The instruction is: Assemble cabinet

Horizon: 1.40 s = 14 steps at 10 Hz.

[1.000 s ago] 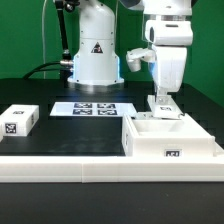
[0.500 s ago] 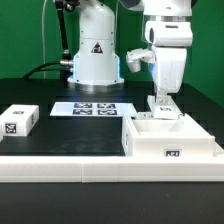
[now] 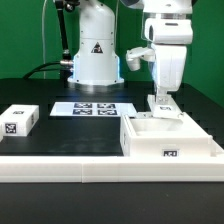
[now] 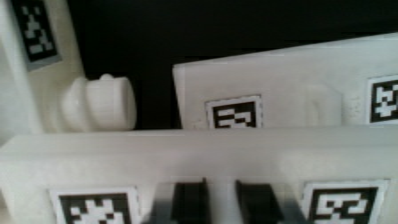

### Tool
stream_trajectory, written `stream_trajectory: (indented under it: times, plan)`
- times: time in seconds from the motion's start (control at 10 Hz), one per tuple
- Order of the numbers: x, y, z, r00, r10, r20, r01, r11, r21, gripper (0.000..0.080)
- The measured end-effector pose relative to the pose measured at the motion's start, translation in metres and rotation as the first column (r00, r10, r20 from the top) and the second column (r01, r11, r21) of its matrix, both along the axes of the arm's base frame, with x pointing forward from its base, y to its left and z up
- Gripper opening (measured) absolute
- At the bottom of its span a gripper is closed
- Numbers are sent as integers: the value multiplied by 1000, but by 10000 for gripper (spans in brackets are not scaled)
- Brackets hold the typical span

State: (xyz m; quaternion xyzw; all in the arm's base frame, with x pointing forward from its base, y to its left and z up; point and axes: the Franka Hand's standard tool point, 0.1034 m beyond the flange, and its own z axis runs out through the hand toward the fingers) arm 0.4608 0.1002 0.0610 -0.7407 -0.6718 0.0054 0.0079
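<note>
The white cabinet box body [image 3: 172, 140] stands at the exterior view's right, with a tag on its near wall. My gripper [image 3: 162, 100] hangs straight down at the body's far side. In the wrist view my gripper [image 4: 221, 203] has its two dark fingers close together, with a thin white strip between them. They sit on the edge of a white tagged panel [image 4: 134, 165] that bears a tag on either side. Beyond it lie another white tagged surface [image 4: 285, 95] and a round white peg [image 4: 98, 100]. A small white tagged panel [image 3: 18, 120] lies at the exterior view's left.
The marker board [image 3: 92, 108] lies flat on the black table behind the middle. The white robot base [image 3: 95, 55] with its triangle sticker stands behind it. A white ledge [image 3: 60, 163] runs along the table's front.
</note>
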Motion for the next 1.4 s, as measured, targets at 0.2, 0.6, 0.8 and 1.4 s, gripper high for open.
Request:
stream_trajectory:
  times: [0.2, 0.6, 0.8, 1.4]
  plan:
    - [0, 0, 0, 1000, 0, -1, 0, 1000, 0, 71]
    - [8, 1, -3, 998, 67, 3, -67, 998, 3, 71]
    - [20, 5, -6, 995, 102, 18, -102, 995, 8, 71]
    - [20, 5, -6, 995, 97, 20, -98, 995, 7, 71]
